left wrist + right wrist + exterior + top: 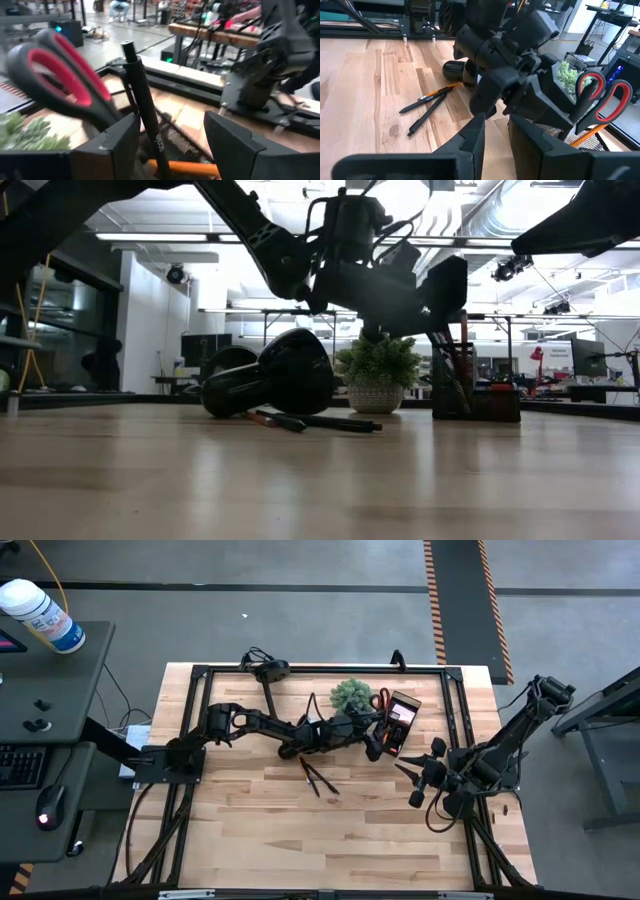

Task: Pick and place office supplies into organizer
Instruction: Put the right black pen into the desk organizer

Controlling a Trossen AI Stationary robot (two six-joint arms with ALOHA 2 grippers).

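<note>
Left end effector (378,743) hovers over the organizer (402,723) at upper centre-right, fingers spread wide, gripping nothing; a pen (146,117) stands between them beside the scissors (60,75). Right end effector (425,778), partly closed and empty, waits nearby. Pens (318,778) lie mid-worktop.

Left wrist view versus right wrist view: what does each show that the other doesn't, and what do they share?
Only the left wrist view shows a black pen standing upright between the open left gripper fingers, over the organizer.

Only the right wrist view shows three pens lying on the table, the lamp beside them, and the right gripper hovering apart.

Both show the red-handled scissors, handles up in the organizer, the green plant, and an orange pencil.
</note>
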